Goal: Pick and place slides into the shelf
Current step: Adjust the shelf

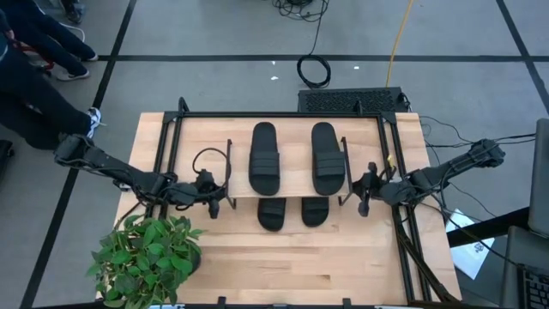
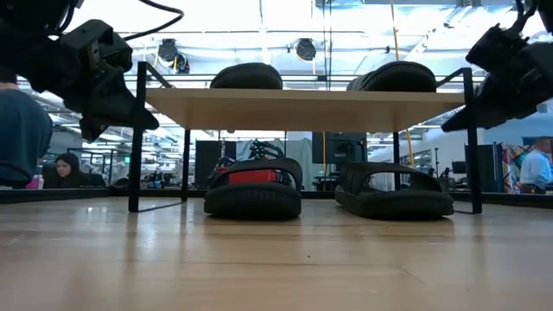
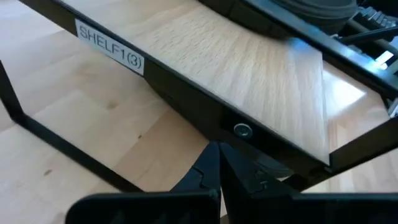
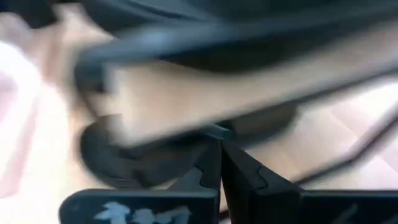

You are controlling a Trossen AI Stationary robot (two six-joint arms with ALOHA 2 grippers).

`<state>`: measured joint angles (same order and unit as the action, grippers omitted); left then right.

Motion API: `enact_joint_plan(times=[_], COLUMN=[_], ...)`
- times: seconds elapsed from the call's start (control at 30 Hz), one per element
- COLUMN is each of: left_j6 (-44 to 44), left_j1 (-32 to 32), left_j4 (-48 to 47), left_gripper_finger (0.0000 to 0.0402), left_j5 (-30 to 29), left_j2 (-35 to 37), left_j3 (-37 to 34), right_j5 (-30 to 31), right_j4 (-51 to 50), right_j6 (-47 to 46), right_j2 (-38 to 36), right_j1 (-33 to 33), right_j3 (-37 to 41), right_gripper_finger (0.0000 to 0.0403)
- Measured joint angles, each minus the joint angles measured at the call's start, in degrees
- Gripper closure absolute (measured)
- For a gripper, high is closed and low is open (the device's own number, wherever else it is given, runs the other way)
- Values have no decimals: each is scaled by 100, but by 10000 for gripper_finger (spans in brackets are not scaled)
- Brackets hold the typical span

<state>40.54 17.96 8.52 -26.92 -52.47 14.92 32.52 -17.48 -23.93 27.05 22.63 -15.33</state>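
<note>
All four matte black ribbed-strap slides (image 1: 263,157) sit in the low wooden-topped, black-legged shelf (image 1: 296,189), two on top, two underneath, so nothing seems left; left claw (image 1: 209,204) and right claw (image 1: 363,204) flank it, clenched empty.

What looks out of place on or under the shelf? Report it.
Nothing stands out. Two slides lie side by side on the shelf top, two more sit flat beneath it. Both hands, left and right, are shut and empty beside the shelf.
</note>
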Motion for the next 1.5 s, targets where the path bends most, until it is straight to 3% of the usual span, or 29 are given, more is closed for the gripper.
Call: enact_joint_plan(times=[0.17,0.33,0.43,0.53,0.7,0.83,1.03,1.17,1.23,1.37,1.5], left_j6=[51,117,213,213,-58,-422,-1296,-2628,-3211,-3961,-3994], left_j1=[58,255,358,433,509,529,632,998,1252,1745,1988], left_j4=[-174,-508,-870,-1110,-1181,-1227,-1218,-481,14,658,812], left_gripper_finger=[401,401,401,401,401,401,401,401,401,401,401], left_j5=[-26,-634,-1052,-1490,-2079,-2391,-2549,-1685,-1302,-1088,-1107], left_j2=[-2,-2,0,9,196,646,1479,1643,1585,1358,916], left_j3=[0,-2,-4,-7,-13,-13,-15,-17,-17,-15,-23], right_j5=[872,1735,2153,2435,2903,3058,2882,1627,1287,1238,1416], right_j4=[-1031,-1905,-1876,-1420,-398,-240,-222,39,183,204,196], right_j6=[-1097,-2091,-2196,-1834,-376,384,1388,1895,1894,1726,1671], right_j2=[-2,-2,-3,-4,-121,-329,-603,-592,-532,-426,-220], right_j1=[0,-2,-2,-2,-2,-2,36,379,657,1433,2234], right_j3=[-2,-2,-2,-2,-42,-375,-1009,-1255,-1273,-1277,-1279], right_gripper_finger=[403,403,403,403,403,403,403,403,403,403,403])
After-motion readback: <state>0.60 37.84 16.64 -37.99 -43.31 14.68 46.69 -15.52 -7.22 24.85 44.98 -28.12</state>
